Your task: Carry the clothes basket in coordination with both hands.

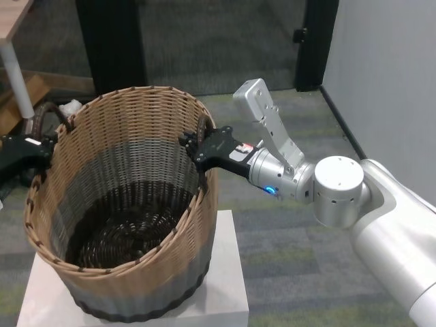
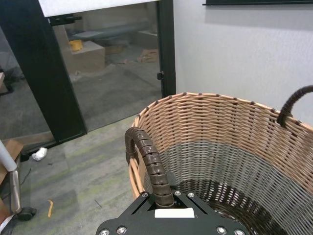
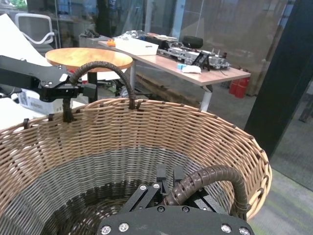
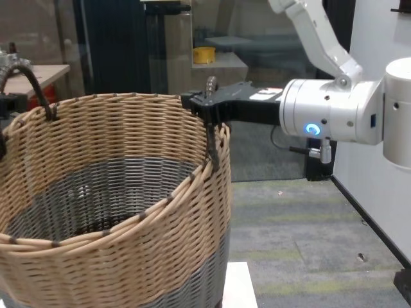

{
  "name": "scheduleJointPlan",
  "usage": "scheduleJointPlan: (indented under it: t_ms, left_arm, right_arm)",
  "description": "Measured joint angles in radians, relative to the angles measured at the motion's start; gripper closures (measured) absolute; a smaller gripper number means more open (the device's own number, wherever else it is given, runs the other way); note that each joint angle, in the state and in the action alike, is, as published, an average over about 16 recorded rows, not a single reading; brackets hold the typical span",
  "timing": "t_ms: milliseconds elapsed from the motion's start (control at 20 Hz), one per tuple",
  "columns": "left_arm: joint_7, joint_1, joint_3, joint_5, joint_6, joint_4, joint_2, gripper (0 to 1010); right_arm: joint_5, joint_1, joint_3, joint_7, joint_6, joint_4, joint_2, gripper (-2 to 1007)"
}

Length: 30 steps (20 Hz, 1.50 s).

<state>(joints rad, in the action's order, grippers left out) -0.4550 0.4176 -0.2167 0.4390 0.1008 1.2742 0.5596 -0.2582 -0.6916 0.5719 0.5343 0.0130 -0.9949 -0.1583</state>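
The large round woven wicker clothes basket [image 1: 129, 204], tan over grey over dark brown, sits on a white block [image 1: 225, 286]. The right gripper [image 1: 194, 146] and left gripper [image 1: 41, 146] each clench a dark wrapped loop handle at opposite rims.

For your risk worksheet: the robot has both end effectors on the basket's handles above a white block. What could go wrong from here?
1. The basket looks level; if the left end effector and right end effector rise unevenly, it may tip.
2. Each is shut on only a thin loop handle, so one could slip out.
3. The base sits near the white block's edge; dragging could pull it off.
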Motion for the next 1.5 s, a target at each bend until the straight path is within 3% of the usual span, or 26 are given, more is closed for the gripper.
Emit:
scheduleJointPlan:
  t_ms: [950, 1250, 1500]
  left_arm:
    - [-0.014, 0.014, 0.013, 0.001, -0.011, -0.067, -0.023, 1010]
    - [-0.032, 0.023, 0.013, 0.014, -0.022, -0.094, -0.034, 1010]
    - [-0.05, 0.039, 0.006, 0.025, -0.037, -0.125, -0.047, 1010]
  right_arm:
    - [0.048, -0.044, -0.005, 0.007, 0.038, 0.14, 0.059, 912]
    - [0.064, -0.054, -0.018, -0.013, 0.039, 0.159, 0.066, 912]
    - [0.082, -0.05, -0.033, -0.048, 0.015, 0.147, 0.062, 912]
